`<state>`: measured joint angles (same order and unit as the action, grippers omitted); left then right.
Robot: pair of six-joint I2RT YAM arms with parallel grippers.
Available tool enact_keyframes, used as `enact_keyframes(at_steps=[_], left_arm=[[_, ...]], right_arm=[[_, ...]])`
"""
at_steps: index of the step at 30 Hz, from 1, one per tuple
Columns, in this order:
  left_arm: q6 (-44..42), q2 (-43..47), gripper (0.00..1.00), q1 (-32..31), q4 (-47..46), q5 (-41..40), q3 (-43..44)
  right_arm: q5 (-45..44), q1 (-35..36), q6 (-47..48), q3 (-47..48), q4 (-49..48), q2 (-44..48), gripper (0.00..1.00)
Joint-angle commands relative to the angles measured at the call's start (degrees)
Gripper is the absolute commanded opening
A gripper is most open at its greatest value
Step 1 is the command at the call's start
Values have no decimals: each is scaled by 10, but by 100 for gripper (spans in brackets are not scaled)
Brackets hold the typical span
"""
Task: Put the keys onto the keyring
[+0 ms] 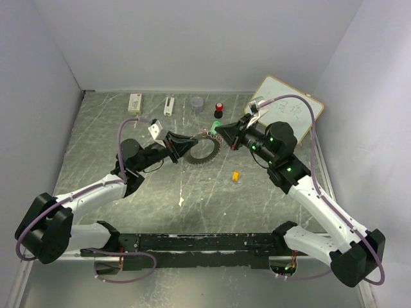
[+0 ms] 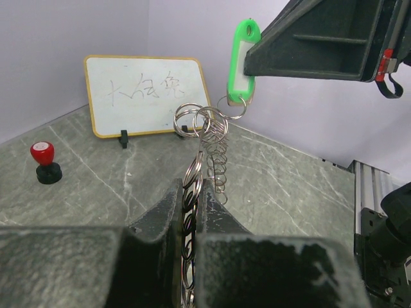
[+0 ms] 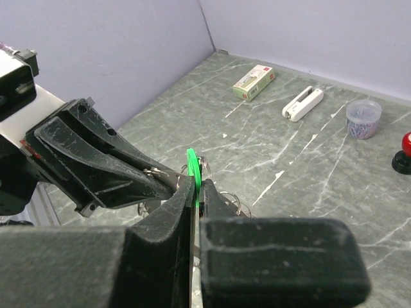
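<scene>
The keyring (image 1: 205, 151), a large ring crowded with small silvery rings, is held on edge above the table by my left gripper (image 1: 185, 146), shut on its left rim. In the left wrist view the small rings (image 2: 215, 144) rise from between the jaws of that gripper (image 2: 191, 192). My right gripper (image 1: 223, 131) is shut on the bright green key (image 1: 216, 125). That key (image 2: 241, 61) hangs with its small loop touching the keyring's top. In the right wrist view the green key (image 3: 194, 168) stands edge-on between the right gripper's (image 3: 200, 186) jaws. The yellow-orange key (image 1: 236, 175) lies on the table.
Along the back stand a white box (image 1: 135, 103), a white clip-like piece (image 1: 169, 106), a small grey cup (image 1: 197, 104) and a red-topped black knob (image 1: 219, 109). A whiteboard (image 1: 286, 106) leans at the back right. Walls close three sides.
</scene>
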<state>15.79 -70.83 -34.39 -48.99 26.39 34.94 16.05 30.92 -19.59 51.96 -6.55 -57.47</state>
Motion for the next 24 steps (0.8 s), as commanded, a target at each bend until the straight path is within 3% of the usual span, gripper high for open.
enact_keyframes(at_steps=[1,16,17,19,21,24], left_arm=[[25,-3,7,6,-52,-27,-22],[19,-27,9,-16,-62,-58,-23],[19,-27,13,-16,-62,-58,-22],[18,-27,33,-17,-63,-57,-23],[16,-22,45,-18,-64,-58,-26],[8,-3,56,-18,-63,-65,-35]], right_arm=[[3,-10,6,24,-54,-1,0],[72,-10,13,40,-111,-45,0],[76,-10,14,41,-111,-47,0],[82,-11,15,43,-114,-51,0],[87,-10,16,45,-116,-54,0],[95,-10,20,45,-118,-57,0]])
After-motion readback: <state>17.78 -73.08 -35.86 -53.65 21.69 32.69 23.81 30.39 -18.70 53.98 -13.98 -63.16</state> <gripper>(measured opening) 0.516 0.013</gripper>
